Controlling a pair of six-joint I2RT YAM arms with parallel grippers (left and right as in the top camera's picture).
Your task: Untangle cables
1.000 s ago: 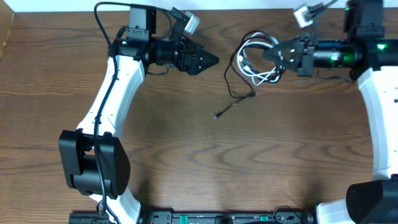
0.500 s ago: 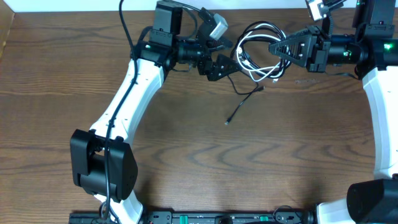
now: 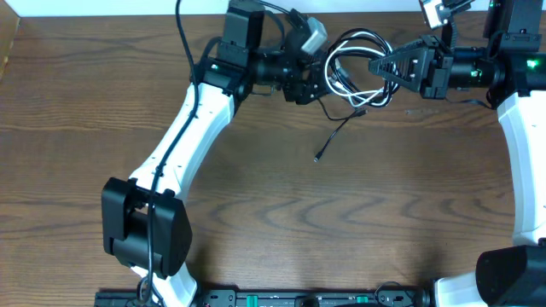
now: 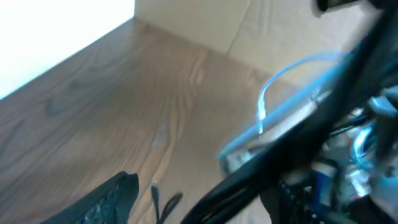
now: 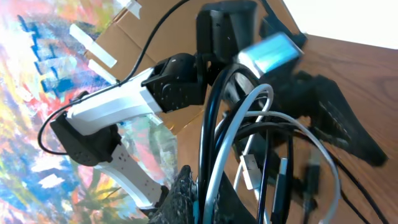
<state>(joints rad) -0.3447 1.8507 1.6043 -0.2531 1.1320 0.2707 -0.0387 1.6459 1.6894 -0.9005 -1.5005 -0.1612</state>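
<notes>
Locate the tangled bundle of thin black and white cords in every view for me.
Overhead: the tangled bundle of thin black and white cords sits at the top, right of centre.
Left wrist: right half, blurred; only a pale loop reads clearly.
Right wrist: centre, filling the near view.
Shared landmark: the brown wooden table.

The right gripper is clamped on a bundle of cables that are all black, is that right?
Not all black: the cable bundle clamped in the right gripper includes a white cable among the black ones, as the right wrist view shows.
</notes>
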